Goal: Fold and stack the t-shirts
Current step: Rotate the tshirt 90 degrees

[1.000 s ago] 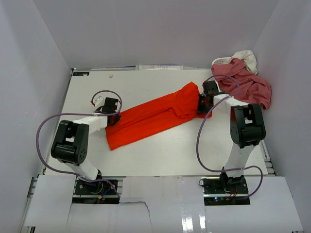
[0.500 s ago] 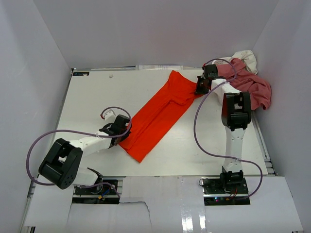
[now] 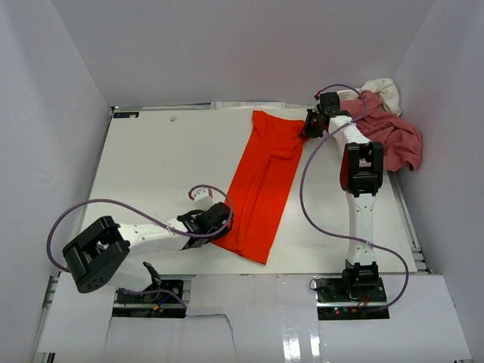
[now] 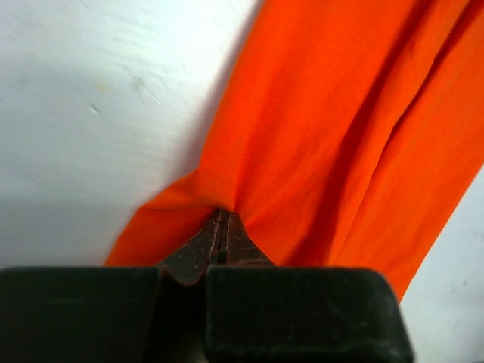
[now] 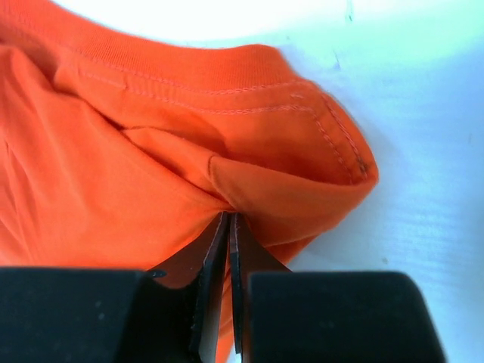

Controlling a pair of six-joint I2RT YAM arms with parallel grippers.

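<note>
The orange-red t-shirt (image 3: 266,178) lies folded lengthwise in a long strip, running from the far right of the table toward the near middle. My left gripper (image 3: 221,221) is shut on its near left edge; the left wrist view shows the cloth (image 4: 325,128) pinched at my closed left gripper (image 4: 221,215). My right gripper (image 3: 308,128) is shut on the far end by the collar; the right wrist view shows the collar and stitching (image 5: 227,113) bunched at the closed right gripper (image 5: 229,219). A rose-pink shirt (image 3: 387,132) and a cream-white one (image 3: 384,88) lie heaped at the far right.
The white table (image 3: 159,162) is walled by white panels on three sides. The shirt heap sits in the far right corner, close behind my right arm (image 3: 361,170). Purple cables loop beside both arms.
Both arms have swung the orange-red shirt from a slanted lie to nearly front-to-back. My left gripper moved near and right; my right gripper moved to the far edge.
</note>
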